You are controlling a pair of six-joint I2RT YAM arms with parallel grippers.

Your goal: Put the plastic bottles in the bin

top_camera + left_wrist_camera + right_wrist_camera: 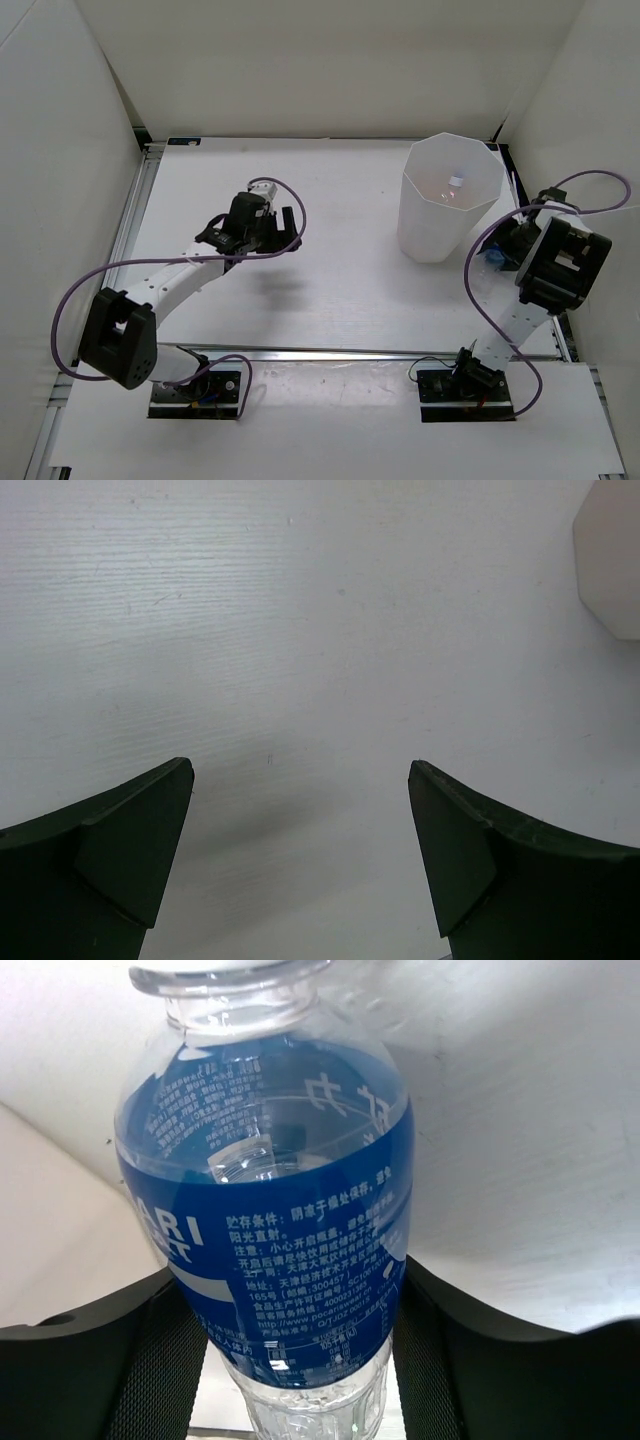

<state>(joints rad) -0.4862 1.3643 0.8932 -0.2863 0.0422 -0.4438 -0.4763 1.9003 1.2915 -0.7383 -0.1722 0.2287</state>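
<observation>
Right wrist view: right hand clamps the blue-labelled bottle

blue-label bottle: clear plastic, blue wrap with white print, pinched on both sides between the jaws, neck pointing away, sat just right of the bin | bin: tall white see-through tub, octagon rim, stood upright far-right on the desk | inside the bin: something small and pinkish, couldn't tell what tbh

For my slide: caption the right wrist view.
Right tool clamped on the clear bottle with the blue label, neck pointing away.
</observation>
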